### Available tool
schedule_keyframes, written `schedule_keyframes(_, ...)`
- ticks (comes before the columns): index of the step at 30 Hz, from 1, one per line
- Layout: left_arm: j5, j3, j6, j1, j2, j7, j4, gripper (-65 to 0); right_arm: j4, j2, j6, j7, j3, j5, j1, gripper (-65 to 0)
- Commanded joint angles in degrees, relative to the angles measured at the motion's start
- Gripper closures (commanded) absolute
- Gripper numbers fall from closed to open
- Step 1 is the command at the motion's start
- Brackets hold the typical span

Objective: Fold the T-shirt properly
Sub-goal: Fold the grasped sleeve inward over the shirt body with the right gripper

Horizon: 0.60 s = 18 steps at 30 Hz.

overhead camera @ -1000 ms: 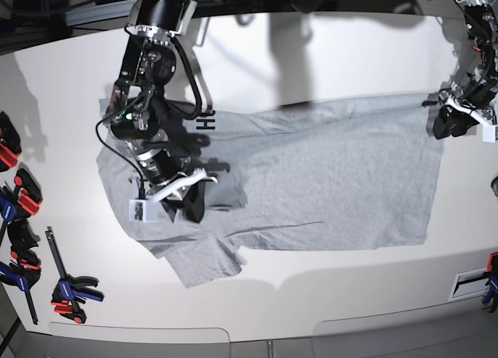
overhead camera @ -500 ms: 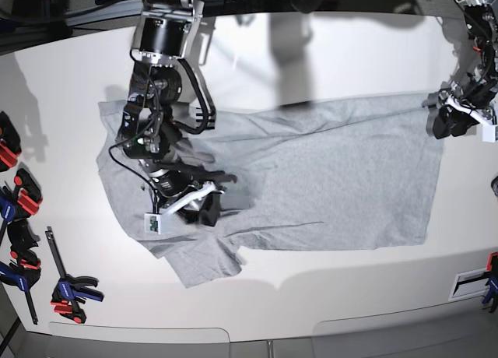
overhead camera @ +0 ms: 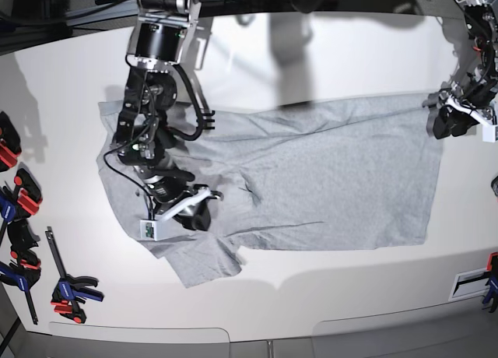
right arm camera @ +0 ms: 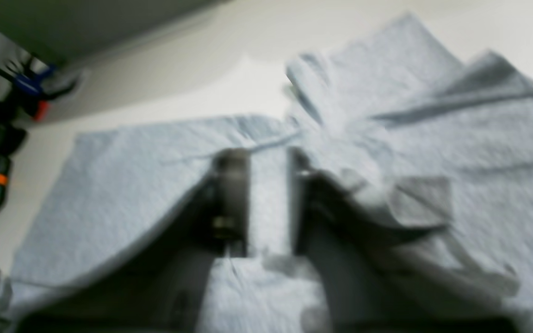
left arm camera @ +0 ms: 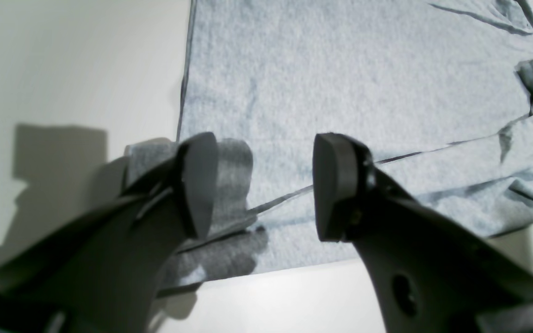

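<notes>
The T-shirt is spread flat across the middle of the white tabletop in the base view, printed side up, with its hem toward the right of the frame and its sleeves toward the left. 1 sleeve is seen splayed toward the lower left, and small creases are gathered near the shirt's centre-left.

The right gripper is held above the shirt at the left of the base view. In the blurred right wrist view its jaws are seen partly open with a narrow strip of grey cloth below them, and nothing is held.

The left gripper is placed at the shirt's upper right corner in the base view. In the left wrist view its jaws are seen wide apart above the hem corner, and nothing is held between them.

Clamps with red and blue handles are laid along the left edge of the base view.
</notes>
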Motion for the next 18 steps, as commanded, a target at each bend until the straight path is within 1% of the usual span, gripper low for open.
schedule_keyframes(1, -0.9, -0.5, -0.2, -0.5, -1.4, -1.3, 1.0, -30.1, 1.7, 0.1, 0.6, -0.4, 0.1, 1.0, 1.4, 0.0)
schedule_keyframes(3, -0.9, -0.5, -0.2, -0.5, -1.4, -1.6, 1.0, -25.5, 3.1, 0.4, 0.6, -4.1, 0.7, 1.1, 1.2, 0.0)
schedule_keyframes(4, -0.9, -0.5, -0.2, -0.5, -1.4, -1.6, 1.0, -21.7, 4.3, 0.4, 0.6, -5.4, 1.1, 1.3, 0.8, 0.0)
schedule_keyframes(6, -0.9, -0.5, -0.3, -0.6, -1.4, -1.6, 1.0, -11.0, 7.3, 0.4, 0.6, -6.6, 2.0, 1.4, -0.8, 0.0)
schedule_keyframes(7, -0.9, -0.5, -0.9, -0.6, -1.4, -1.6, 1.0, -4.6, 8.9, 0.4, 0.6, -6.7, 2.5, 1.4, -1.9, 0.0)
schedule_keyframes(8, -0.9, -0.5, -1.4, -0.6, -1.4, -1.6, 1.0, 0.0, 10.4, 0.4, 0.6, -6.7, 3.1, 1.2, -3.1, 0.0)
schedule_keyframes(11, -0.2, -0.5, -1.5, -0.6, -1.4, -1.6, 1.0, 0.0, 13.1, 0.4, 0.6, -6.7, 4.7, 1.2, -7.0, 0.0)
schedule_keyframes(15, 4.7, -0.1, -1.2, -0.6, -1.4, -1.9, 1.0, 0.0, 13.2, 0.6, 0.6, -6.0, 6.5, 0.9, -11.7, 0.0)
schedule_keyframes(16, 6.3, 0.6, -0.4, -0.6, -1.4, -2.6, 1.0, 0.0, 13.2, 0.7, 0.6, -5.2, 6.8, 0.4, -12.9, 0.0)
schedule_keyframes(18, 9.5, 3.3, 2.8, -0.6, -1.4, -4.0, 0.5, 0.0, 13.1, 1.6, 0.6, -3.6, 7.0, -0.8, -15.2, 0.0)
